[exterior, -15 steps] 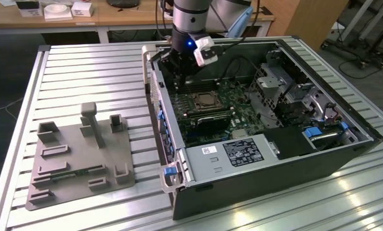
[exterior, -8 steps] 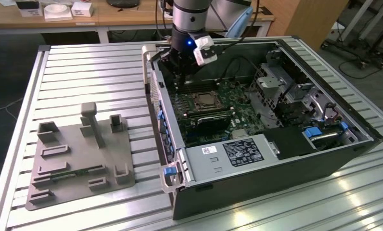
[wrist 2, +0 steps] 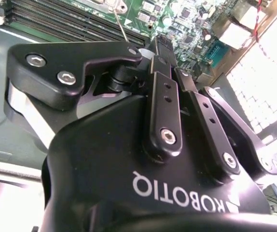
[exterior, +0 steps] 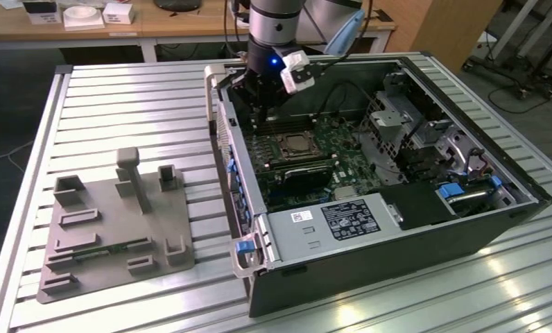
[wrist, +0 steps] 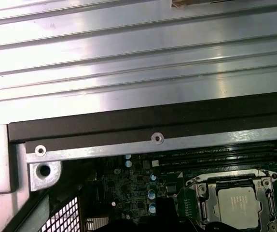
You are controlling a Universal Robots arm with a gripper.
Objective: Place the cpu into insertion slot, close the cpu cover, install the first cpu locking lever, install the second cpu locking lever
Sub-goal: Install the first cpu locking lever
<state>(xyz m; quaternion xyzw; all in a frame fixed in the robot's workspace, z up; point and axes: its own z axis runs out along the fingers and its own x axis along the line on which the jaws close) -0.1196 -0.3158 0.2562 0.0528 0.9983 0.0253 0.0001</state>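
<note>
The cpu (exterior: 297, 144) (wrist: 239, 205) lies flat in the insertion slot (exterior: 278, 147) on the green board inside the open computer case. Its silvery face shows through the cut-out of the cpu cover (wrist: 203, 205), which lies down over it. My gripper (exterior: 257, 111) hangs inside the case just beyond the far corner of the slot, on the exterior view's left. Seen from behind in the second wrist view, my gripper (wrist 2: 160, 46) has its black fingers drawn together, shut. A thin metal lever rod (wrist 2: 121, 26) stands just past the fingertips. I cannot tell whether they touch it.
The case's side wall (exterior: 222, 139) rises close beside the gripper. Long memory slots (wrist 2: 71, 21) run next to the socket, and a grey drive cage (exterior: 406, 118) fills the case's right. A grey fixture plate (exterior: 118, 229) sits on the slatted metal table (exterior: 118, 104).
</note>
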